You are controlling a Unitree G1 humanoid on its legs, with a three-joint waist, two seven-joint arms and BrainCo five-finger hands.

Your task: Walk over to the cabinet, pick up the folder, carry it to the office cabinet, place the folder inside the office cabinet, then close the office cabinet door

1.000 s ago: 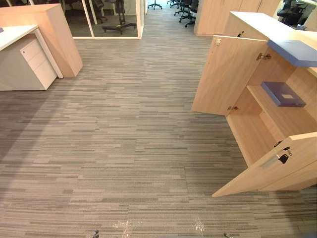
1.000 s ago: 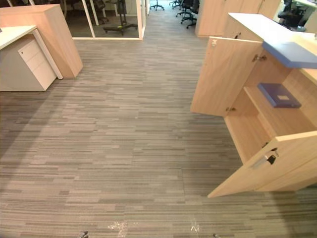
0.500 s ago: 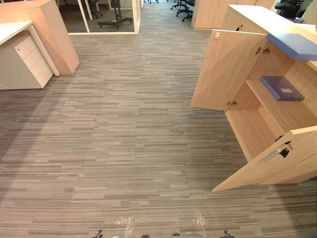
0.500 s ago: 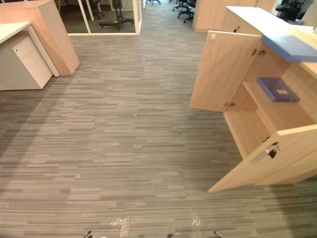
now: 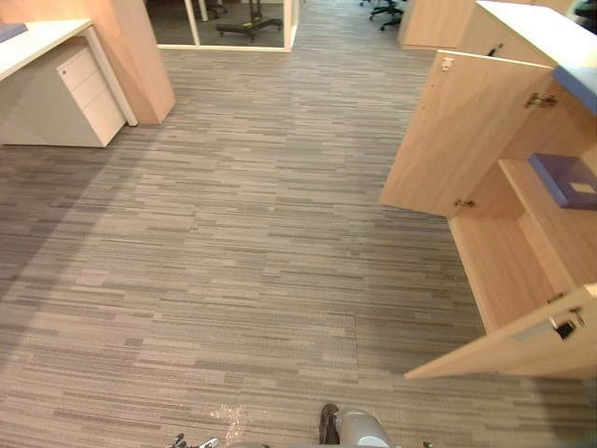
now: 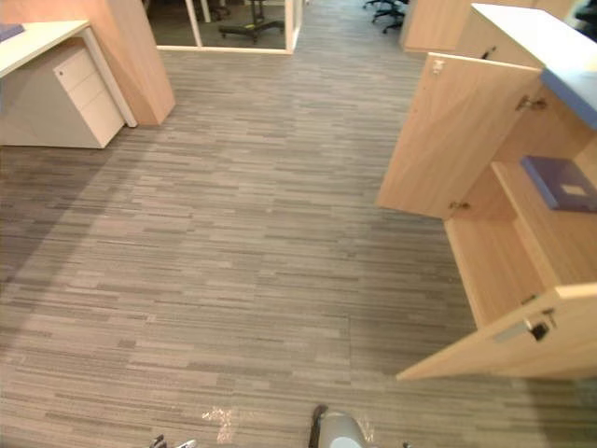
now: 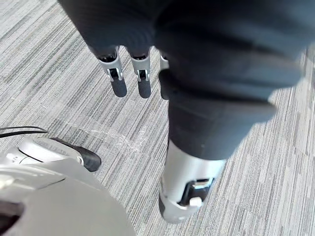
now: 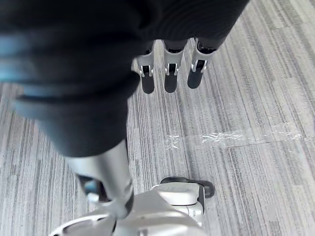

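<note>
Dark-blue flat folder [image 5: 562,179] with a small pale label lies flat on the wooden shelf [image 5: 558,241] inside the light wooden office cabinet [image 5: 508,273] at the robot's right. Its far end is cut off by the edge of the left eye view. On the cabinet's top a blue slab [image 6: 573,93] is also cut by the picture edge, and what it is cannot be made out. The cabinet's right part lies beyond the edge, so how deep the shelf runs cannot be told. Both doors stand wide open: the far wooden door [image 5: 465,135] swings out over the grey striped carpet [image 5: 233,233], and the near wooden door [image 5: 508,347] carries a metal handle with a dark lock [image 5: 558,327]. The folder is the one thing seen on the shelf, touching its board, well apart from both doors. At far left stands a white desk [image 5: 37,42] with a white drawer unit [image 5: 89,93] under it, beside a light wooden partition [image 5: 140,51]. A small blue object [image 5: 9,32] at the desk's corner is too cropped to identify. The left hand [image 7: 129,73] hangs over the carpet with its fingers straight and pointing down, the thumb apart, holding nothing. The right hand [image 8: 167,69] hangs likewise above the carpet, its fingers straight and loose, empty.
</note>
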